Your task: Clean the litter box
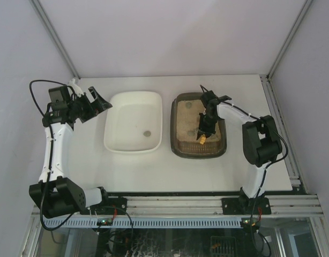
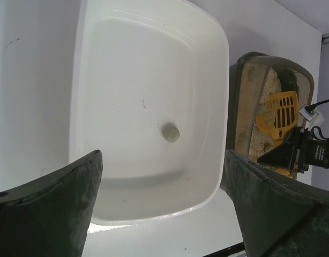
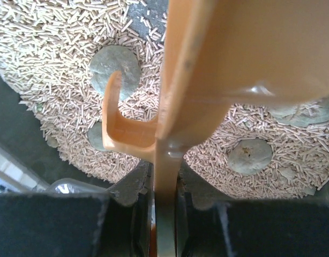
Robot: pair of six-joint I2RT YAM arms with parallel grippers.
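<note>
Right fingers (image 1: pixel 203 130) are clamping the orange scoop (image 1: pixel 202 140) inside the litter box (image 1: pixel 199 155), centre-right; left fingers (image 1: pixel 100 105) are gaping empty at upper left, beside the white tub (image 1: pixel 107 136).

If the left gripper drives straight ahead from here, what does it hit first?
Probably the white tub, dead ahead of the open left gripper; whether rim or floor comes first is unclear.

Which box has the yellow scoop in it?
The dark brown-grey litter box on the right. It holds beige litter and the yellow scoop gripped by the right hand; the white tub holds only one small lump.
</note>
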